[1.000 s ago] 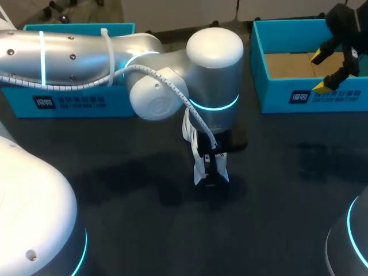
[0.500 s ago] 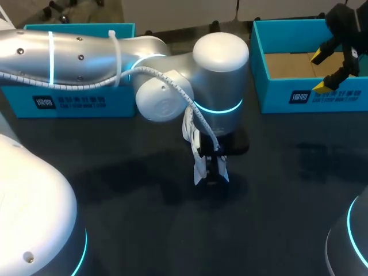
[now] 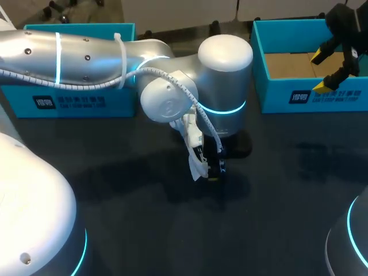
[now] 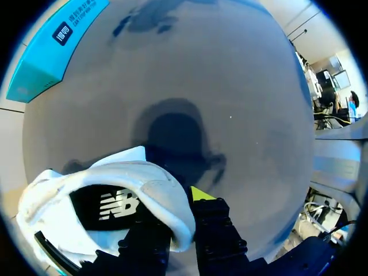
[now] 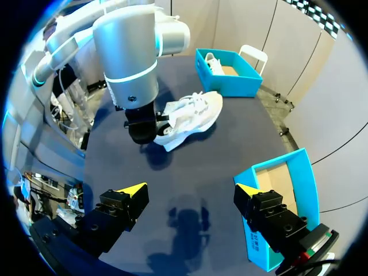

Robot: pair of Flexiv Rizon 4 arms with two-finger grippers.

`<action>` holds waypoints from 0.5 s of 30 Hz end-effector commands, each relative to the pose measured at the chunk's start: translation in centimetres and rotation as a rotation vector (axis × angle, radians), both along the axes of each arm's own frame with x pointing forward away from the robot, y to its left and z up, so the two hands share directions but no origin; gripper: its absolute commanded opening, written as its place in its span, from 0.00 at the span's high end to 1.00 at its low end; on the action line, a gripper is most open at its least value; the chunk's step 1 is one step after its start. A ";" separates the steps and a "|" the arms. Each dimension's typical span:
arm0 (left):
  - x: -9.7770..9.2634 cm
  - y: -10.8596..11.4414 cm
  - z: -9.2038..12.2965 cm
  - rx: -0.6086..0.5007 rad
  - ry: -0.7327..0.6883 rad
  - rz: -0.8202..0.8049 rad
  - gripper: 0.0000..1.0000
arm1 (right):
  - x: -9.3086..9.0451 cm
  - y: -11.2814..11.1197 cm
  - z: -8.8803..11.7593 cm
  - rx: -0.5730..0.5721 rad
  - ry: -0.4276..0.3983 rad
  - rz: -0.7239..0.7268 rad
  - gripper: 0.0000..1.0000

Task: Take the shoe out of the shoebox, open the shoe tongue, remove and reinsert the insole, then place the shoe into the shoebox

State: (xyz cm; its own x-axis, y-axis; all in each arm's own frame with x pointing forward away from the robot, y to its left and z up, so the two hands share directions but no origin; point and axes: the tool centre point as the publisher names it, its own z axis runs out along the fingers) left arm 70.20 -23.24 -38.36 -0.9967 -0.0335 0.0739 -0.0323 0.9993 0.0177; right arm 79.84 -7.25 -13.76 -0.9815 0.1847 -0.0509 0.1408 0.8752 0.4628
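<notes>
A white shoe (image 5: 194, 115) lies on the dark table at its middle, heel toward my left gripper (image 5: 145, 130). In the left wrist view the shoe's padded heel rim (image 4: 172, 213) sits pinched between the two black fingers of my left gripper (image 4: 178, 217), and the black insole (image 4: 112, 204) shows inside the opening. From the head view only a white part of the shoe (image 3: 198, 164) shows under my left gripper (image 3: 214, 168). My right gripper (image 3: 325, 70) hangs open and empty over the right blue shoebox (image 3: 310, 95).
A second blue shoebox (image 3: 75, 100) stands at the back left; the right wrist view shows another white shoe (image 5: 214, 63) in it. The right shoebox (image 5: 284, 192) shows a bare cardboard floor. My left arm covers the table's back middle.
My left gripper's fingers have shut on the shoe's heel rim. The left arm has shifted a little to the right, and the white shoe part under it has tilted. The right arm has not moved.
</notes>
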 end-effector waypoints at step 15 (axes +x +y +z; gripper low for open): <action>0.7 1.5 6.6 0.051 0.059 -0.058 1.00 | 0.1 0.1 0.0 -0.002 0.003 0.000 0.00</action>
State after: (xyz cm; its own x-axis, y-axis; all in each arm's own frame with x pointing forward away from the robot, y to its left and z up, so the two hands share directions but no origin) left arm 70.56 -22.56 -33.95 -0.9910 0.0139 0.1332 0.0239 0.9970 0.0737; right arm 79.84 -7.25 -13.76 -0.9815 0.1847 -0.0509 0.1408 0.8753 0.4627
